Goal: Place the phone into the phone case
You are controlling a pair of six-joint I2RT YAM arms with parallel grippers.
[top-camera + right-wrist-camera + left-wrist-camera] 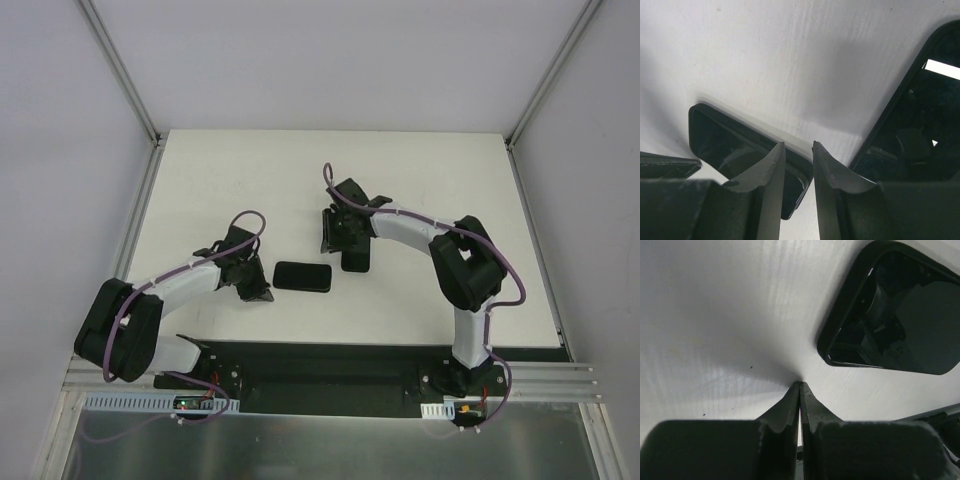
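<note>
Seeing right gripper (798, 145) up close: running a narrow gap, gripping nothing, tips hanging over one end of the phone case (725, 142). Not able to tell whether touching it.

Seeing left gripper (800, 384) pinched fully together, holding nothing, tips low over the counter (420, 180), just short of the phone (920, 325) case.

Placing the phone screen-up, flat on the counter under the right arm, near the case and lying roughly crosswise to it. Not yet in it.

Flagging risks, all judgement:
- Picking a thin glossy slab lying flat: risking tips skating off the edge and shoving the phone along the counter instead of lifting it. Needing the right gripper opening first.
- Shoving the phone sideways: risking bumping the case and spinning it out of line.
- Pinning the case by one end only: risking the light shell pivoting or tipping up under load.
- Working both grippers in so tight a spot: risking a knock between them.
- Not able to tell the case's ends apart in any view, so risking seating the phone the wrong way round.
</note>
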